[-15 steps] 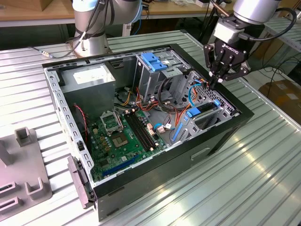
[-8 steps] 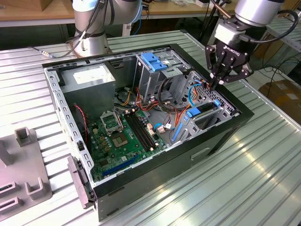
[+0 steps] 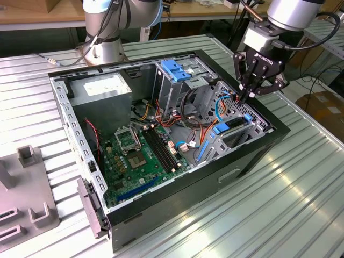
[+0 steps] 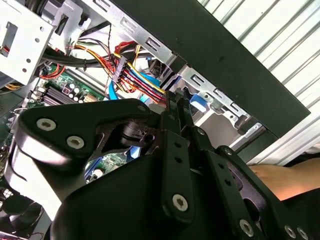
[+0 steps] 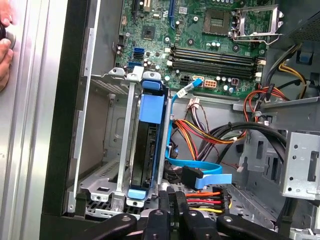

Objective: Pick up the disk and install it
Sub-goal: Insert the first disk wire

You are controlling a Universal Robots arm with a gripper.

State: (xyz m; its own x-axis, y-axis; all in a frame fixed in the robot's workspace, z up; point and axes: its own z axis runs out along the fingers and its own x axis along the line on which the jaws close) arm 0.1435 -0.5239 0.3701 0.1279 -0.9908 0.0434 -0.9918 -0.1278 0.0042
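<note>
While the tool (image 3: 248,95) hovers, the blue-framed disk (image 5: 148,150) stands slotted.

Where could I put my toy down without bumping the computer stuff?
Bare ribbed table lies at the exterior view's right of the open computer case. Inside is crowded: motherboard, cables, drive cage, with the gripper above.

**Colour rundown of the open PC**

Motherboard (image 3: 141,156) is green with black RAM slots. The case (image 3: 236,161) is black outside, bare grey metal inside. The disk (image 5: 150,145) is dark with a bright blue carrier frame, and there's a blue latch piece (image 3: 176,70) on the drive cage. Cables (image 5: 210,132) are red, yellow, orange and black, plus one flat blue one. Gripper (image 3: 246,98) is black, and the table (image 3: 301,193) is ribbed silver.
</note>
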